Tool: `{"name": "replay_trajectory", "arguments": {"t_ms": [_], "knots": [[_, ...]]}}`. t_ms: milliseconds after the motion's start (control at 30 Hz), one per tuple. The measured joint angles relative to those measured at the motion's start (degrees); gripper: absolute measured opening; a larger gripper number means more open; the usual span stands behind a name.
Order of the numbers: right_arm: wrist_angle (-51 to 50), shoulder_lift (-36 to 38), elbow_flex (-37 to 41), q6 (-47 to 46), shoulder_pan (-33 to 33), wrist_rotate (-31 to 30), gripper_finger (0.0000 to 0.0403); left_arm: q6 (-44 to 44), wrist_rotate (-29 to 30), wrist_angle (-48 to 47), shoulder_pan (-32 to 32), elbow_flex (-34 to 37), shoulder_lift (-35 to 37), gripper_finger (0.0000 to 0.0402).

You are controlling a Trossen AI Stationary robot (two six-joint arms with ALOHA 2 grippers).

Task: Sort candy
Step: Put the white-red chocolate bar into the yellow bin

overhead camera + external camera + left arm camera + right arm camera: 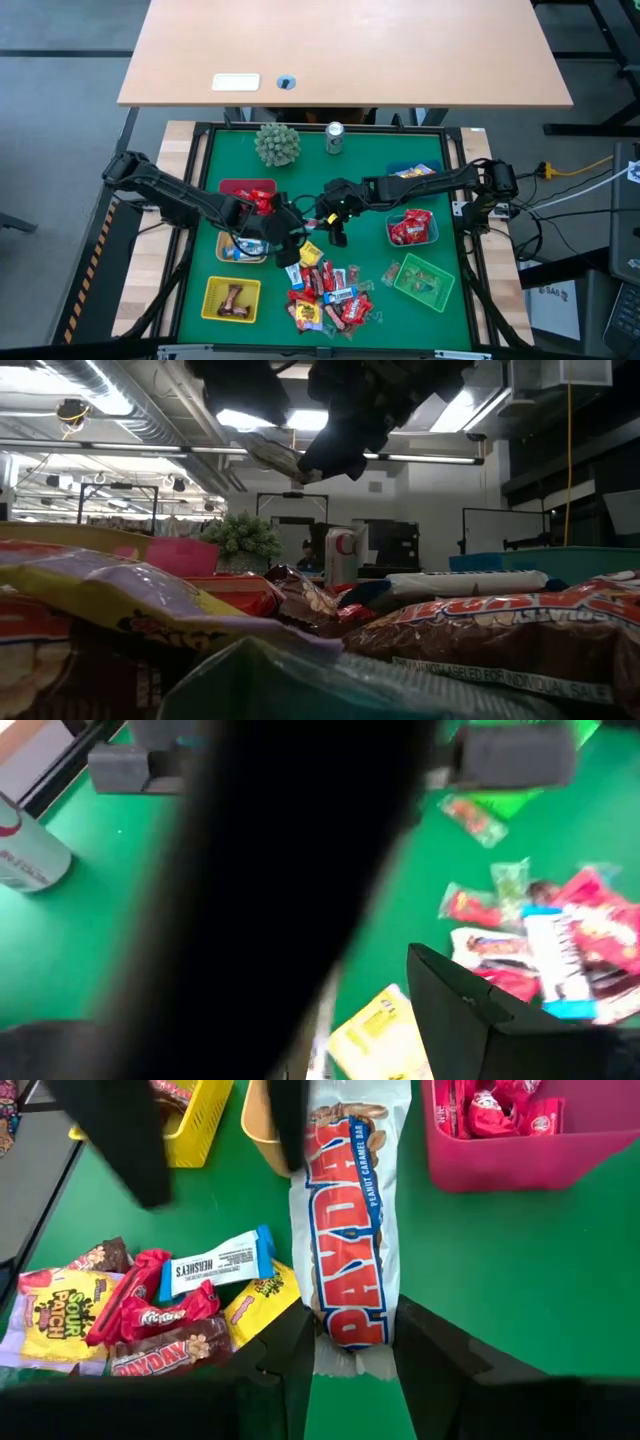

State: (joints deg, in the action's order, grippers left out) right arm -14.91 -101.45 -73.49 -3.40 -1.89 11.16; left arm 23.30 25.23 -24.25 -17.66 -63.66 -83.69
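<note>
A white PayDay candy bar point(350, 1210) with red-and-blue lettering is in the air, with my right gripper point(350, 1365) shut on it above the middle of the green mat point(335, 232). My left gripper point(205, 1130) stands open just beyond the bar's far end, over the mat left of centre point(290, 245); its nearer finger point(290, 1120) overlaps the bar's edge, and I cannot tell whether it touches. A pile of loose wrapped candy point(325, 295) lies on the mat's near middle. My right gripper pinches the PayDay bar's near end point(352, 1335) between its two fingers, with the crimped wrapper end reaching back between them. The fingers lie along the bar, slanting downward. The bar sticks out ahead of the fingers, lifted clear of the mat point(265, 452).
Small baskets ring the mat: red point(247, 190), tan point(243, 250) and yellow point(232, 298) on the left, blue point(413, 170), grey-teal and green point(424, 280) on the right. A silver can point(335, 138) and a spiky green ball point(277, 143) stand at the far edge.
</note>
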Motion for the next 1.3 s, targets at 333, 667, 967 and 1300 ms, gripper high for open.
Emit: {"name": "replay_trajectory", "arguments": {"t_ms": [333, 667, 967, 1300], "knots": [[-0.2, 0.0, 0.0, -2.9, 0.0, 0.0, 0.0126, -5.0, 0.1, -0.7, 1.3, 0.0, -1.5, 0.0138], [-1.9, 0.0, 0.0, -11.0, 0.1, 0.4, 0.0126, -14.2, -0.2, -1.2, 0.2, 0.0, -1.5, 0.0138], [-2.9, 0.1, 0.0, -18.0, 1.0, 6.0, 0.0126, -30.4, 5.4, -1.8, -3.0, 0.0, -1.5, 0.0138], [-2.0, 0.1, 0.0, -24.6, 1.2, 11.0, 0.0126, -33.5, 7.8, -3.6, -4.8, 0.0, -1.5, 0.0138]]}}
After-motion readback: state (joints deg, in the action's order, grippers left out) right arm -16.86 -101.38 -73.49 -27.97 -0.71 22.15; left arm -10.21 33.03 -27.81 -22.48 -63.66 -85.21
